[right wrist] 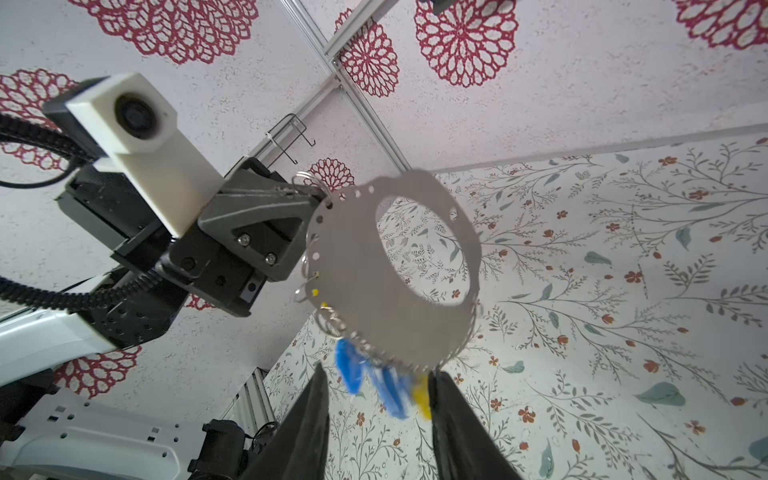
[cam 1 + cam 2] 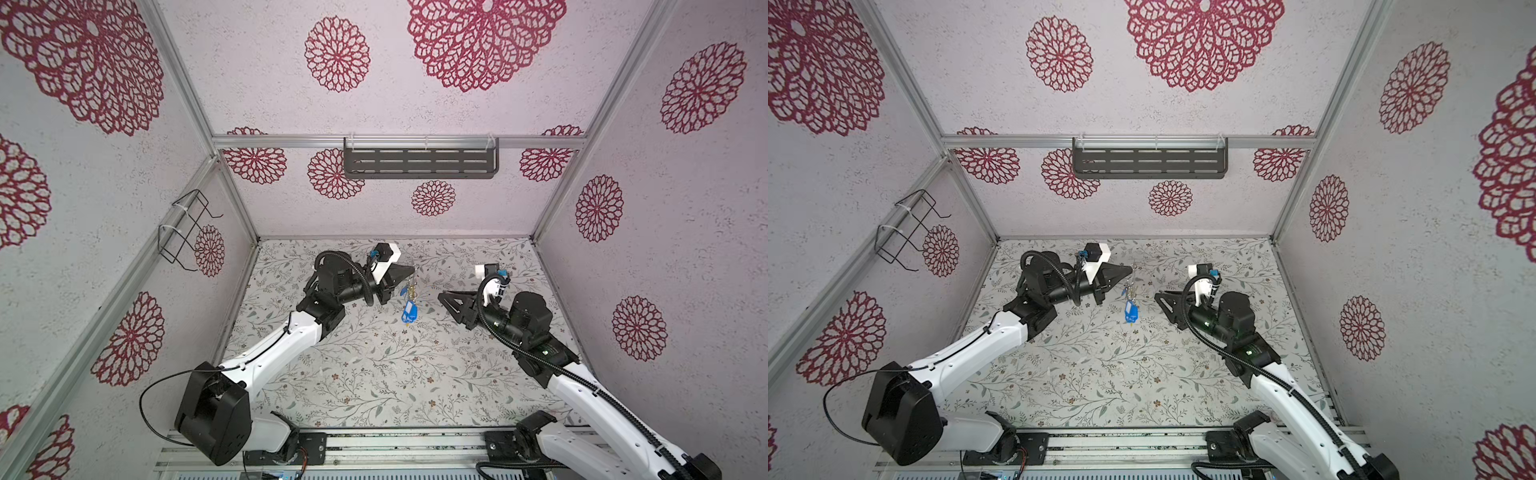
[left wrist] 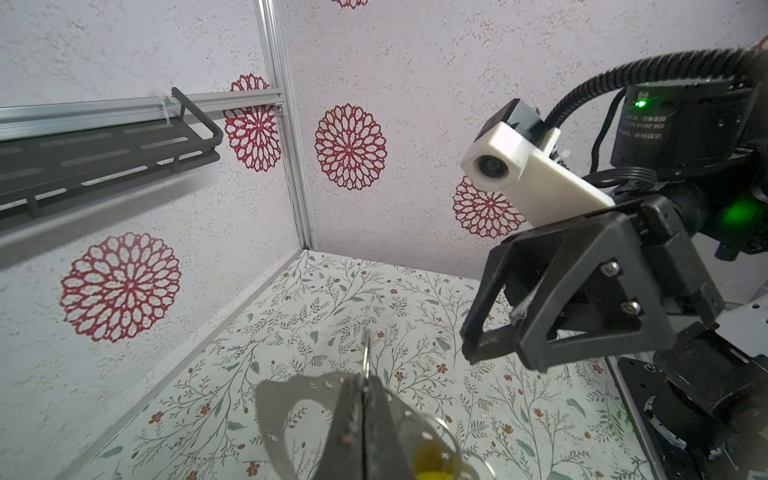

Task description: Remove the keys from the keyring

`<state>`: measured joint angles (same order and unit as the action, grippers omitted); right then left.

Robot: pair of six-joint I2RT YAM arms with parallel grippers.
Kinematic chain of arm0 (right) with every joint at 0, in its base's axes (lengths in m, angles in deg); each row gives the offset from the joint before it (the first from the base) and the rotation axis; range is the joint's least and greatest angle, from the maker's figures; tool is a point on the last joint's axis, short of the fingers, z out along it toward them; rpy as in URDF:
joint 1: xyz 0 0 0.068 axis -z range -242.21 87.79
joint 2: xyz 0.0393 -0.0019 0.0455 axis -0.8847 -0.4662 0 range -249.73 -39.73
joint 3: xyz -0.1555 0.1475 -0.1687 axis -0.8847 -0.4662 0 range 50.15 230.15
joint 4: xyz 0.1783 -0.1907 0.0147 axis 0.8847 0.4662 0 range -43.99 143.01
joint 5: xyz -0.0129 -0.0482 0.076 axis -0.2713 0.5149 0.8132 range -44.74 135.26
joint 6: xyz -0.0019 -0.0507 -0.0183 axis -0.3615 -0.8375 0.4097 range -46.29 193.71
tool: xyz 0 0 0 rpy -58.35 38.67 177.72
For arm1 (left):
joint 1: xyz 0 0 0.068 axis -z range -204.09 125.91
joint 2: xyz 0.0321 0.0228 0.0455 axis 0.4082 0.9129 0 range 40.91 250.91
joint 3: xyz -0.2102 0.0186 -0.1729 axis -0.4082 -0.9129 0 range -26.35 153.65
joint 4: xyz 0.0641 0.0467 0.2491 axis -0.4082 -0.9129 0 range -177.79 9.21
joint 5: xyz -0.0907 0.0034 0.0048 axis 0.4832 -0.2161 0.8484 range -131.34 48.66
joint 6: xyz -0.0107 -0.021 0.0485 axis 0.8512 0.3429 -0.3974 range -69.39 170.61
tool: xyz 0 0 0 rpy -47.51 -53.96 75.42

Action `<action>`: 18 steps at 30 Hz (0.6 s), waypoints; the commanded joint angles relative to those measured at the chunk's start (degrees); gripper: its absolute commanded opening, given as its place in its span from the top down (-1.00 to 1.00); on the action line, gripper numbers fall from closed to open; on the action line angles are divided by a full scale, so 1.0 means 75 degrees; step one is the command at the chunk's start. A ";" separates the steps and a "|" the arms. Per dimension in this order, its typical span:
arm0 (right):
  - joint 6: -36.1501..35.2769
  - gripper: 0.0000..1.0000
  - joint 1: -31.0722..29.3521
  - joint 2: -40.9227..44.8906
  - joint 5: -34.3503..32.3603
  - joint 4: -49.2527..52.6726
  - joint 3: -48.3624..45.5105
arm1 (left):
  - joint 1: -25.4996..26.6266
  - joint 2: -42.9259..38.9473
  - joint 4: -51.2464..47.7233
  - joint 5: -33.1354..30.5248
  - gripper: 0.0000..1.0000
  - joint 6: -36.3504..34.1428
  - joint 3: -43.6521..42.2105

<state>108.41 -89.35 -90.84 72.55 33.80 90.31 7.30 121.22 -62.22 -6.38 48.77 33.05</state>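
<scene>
Left gripper (image 2: 412,272) clamps the keyring (image 1: 353,257) by its rim, and the keys (image 2: 409,311) dangle straight down over open table (image 2: 374,374) — right gripper (image 2: 440,296), parted and empty, hovers nearby.

Overhead stereo pair; wrist cameras (image 3: 492,166) (image 1: 135,118) face-to-face

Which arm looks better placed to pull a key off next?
Right, probably. The left gripper is shut on the keyring, holding it up; the right gripper is open, empty and faces the dangling keys.

Black fingers (image 3: 619,286), white arms (image 2: 286,336), ribbed cables (image 3: 665,62)
</scene>
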 commanded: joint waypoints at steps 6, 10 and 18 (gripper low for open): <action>-0.0067 0.15 -0.0049 -0.0258 -0.0069 0.0021 0.0717 | 0.0500 0.0253 -0.0335 -0.1886 1.00 -0.0375 0.0294; -0.0321 0.15 -0.0108 -0.0398 -0.0488 0.0444 0.0956 | 0.0697 0.0393 -0.0944 -0.2455 1.00 -0.0450 0.0613; -0.0148 0.15 -0.0501 -0.0498 -0.1494 0.0704 0.1027 | 0.1125 0.0833 -0.1955 -0.4662 1.00 0.0060 0.1471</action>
<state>106.77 -91.38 -94.60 64.72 40.07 96.84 14.08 126.51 -74.27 -31.80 47.26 40.11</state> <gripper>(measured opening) 0.428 0.047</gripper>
